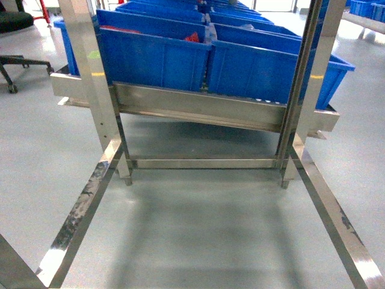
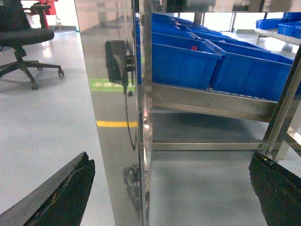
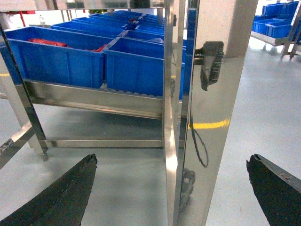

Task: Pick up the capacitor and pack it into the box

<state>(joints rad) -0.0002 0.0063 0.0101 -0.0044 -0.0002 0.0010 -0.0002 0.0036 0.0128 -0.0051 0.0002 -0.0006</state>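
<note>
**Steel rack and blue bins, both grippers spread and holding nothing**

At the far upper left of the head view a black office chair sits on the grey floor, with part of its wheeled base showing below it. Just right of it a polished steel upright of the rack runs down the frame, and a low steel rail slants toward the lower left corner. Across the upper middle, blue plastic bins stand in rows on the rack's slanted steel shelf; something red lies in one bin left of centre, too small to identify. A second upright stands on the right, and more blue bins sit at the upper right edge. No arm shows in this view.

In the left wrist view the left gripper has its dark fingers at the lower corners, wide apart, nothing between them. A mirror-like steel post fills the middle, reflecting a black device and green and yellow floor stripes.

In the right wrist view the right gripper is likewise spread, one finger at each lower corner, with nothing held, facing another shiny post that carries a similar reflection.

I can read no label, brand or writing on anything. Neither the pale pink box nor a capacitor appears in any of the three views.
</note>
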